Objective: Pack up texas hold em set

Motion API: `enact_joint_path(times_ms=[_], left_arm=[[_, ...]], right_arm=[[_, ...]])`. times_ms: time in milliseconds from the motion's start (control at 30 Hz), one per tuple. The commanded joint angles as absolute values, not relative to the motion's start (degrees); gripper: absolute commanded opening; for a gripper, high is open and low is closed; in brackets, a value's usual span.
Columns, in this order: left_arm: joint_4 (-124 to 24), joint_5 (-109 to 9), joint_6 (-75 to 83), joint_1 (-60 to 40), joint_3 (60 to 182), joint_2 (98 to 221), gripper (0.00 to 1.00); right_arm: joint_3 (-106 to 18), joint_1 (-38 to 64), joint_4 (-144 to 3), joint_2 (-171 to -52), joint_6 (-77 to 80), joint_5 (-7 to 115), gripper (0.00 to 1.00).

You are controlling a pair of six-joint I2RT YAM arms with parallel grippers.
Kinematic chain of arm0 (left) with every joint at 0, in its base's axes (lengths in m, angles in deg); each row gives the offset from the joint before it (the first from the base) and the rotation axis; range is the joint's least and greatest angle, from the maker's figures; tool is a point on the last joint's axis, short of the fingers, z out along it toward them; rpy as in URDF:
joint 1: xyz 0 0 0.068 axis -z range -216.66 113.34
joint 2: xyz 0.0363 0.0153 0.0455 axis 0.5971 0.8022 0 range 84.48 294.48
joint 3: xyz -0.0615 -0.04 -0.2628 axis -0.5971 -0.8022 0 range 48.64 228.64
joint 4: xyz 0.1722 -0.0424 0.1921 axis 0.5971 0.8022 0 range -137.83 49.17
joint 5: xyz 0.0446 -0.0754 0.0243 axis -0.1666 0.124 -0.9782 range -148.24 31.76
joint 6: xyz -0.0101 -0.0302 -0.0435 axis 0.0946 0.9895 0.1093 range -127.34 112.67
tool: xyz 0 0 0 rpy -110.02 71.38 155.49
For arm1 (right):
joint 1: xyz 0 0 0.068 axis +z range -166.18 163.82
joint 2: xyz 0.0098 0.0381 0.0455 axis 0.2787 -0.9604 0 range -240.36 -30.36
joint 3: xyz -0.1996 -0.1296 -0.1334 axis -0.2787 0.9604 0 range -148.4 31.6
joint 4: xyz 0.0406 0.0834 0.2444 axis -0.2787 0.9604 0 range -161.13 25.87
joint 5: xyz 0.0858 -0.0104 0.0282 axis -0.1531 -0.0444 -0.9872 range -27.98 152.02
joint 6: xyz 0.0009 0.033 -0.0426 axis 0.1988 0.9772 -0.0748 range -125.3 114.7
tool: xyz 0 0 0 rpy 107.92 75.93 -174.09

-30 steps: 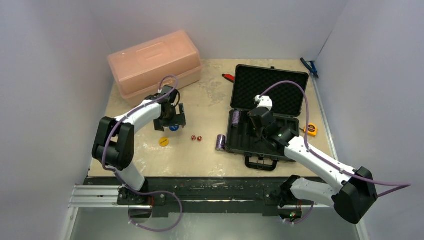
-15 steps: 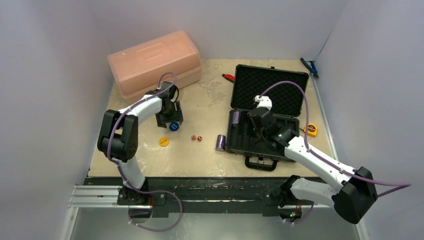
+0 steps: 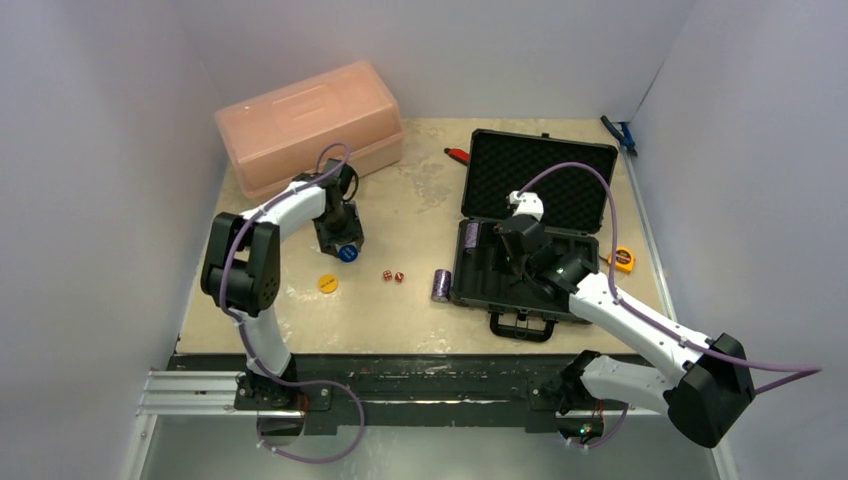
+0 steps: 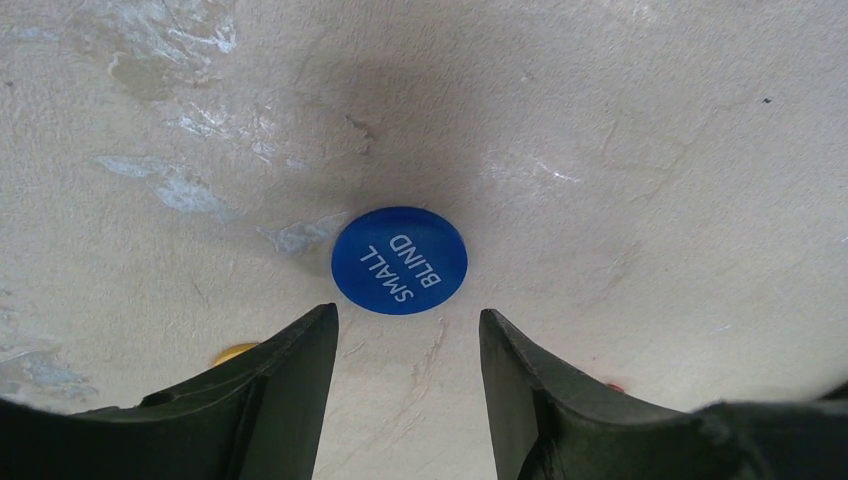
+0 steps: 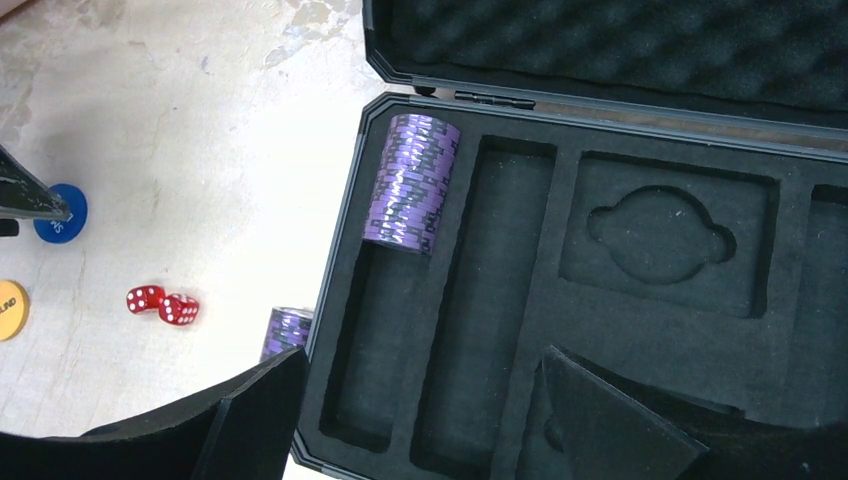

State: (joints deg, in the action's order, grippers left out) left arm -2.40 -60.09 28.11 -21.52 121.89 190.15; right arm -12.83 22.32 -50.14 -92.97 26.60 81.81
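Observation:
The black briefcase (image 3: 540, 175) lies open at the right, foam slots showing (image 5: 600, 135). One purple chip stack (image 5: 410, 180) lies in its far-left slot (image 3: 472, 236). A second purple stack (image 3: 440, 285) lies on the table beside the case's left edge (image 5: 287, 328). Two red dice (image 3: 392, 276) (image 5: 162, 305) and an orange disc (image 3: 328, 283) (image 5: 8, 308) lie on the table. My left gripper (image 4: 405, 315) is open and empty, low over a blue "SMALL BLIND" disc (image 4: 400, 260) (image 3: 347, 254). My right gripper (image 5: 425, 360) is open and empty above the case's left slots.
A translucent pink box (image 3: 308, 125) stands at the back left, just behind my left arm. A yellow tape measure (image 3: 623, 260) lies right of the case. A red-handled tool (image 3: 458, 155) lies by the lid, and a blue tool (image 3: 620, 133) in the back right corner.
My left wrist has turned and shifted slightly farther back, so the gripper now points down at the blue disc. The right arm has not moved.

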Motion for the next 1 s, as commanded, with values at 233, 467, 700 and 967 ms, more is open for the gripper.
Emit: enact_joint_path(times_ms=[233,467,700,967], left_arm=[[-4.5,-60.59,27.58,-22.16,120.41,177.48,0.52],[4.28,-64.38,23.18,-22.16,124.26,163.37,0.63],[12.24,-72.6,14.4,-22.16,126.24,151.76,0.73],[4.08,-83.48,11.19,-22.4,114.5,137.45,0.79]], right_arm=[[-12.4,22.13,-58.67,-90.76,21.52,69.67,0.91],[-19.79,23.0,-64.4,-97.16,21.01,59.17,0.91],[-33.67,30.33,-61.78,-111.99,21.01,61.84,0.91],[-52.52,36.77,-54.05,-131.87,21.47,71.2,0.86]])
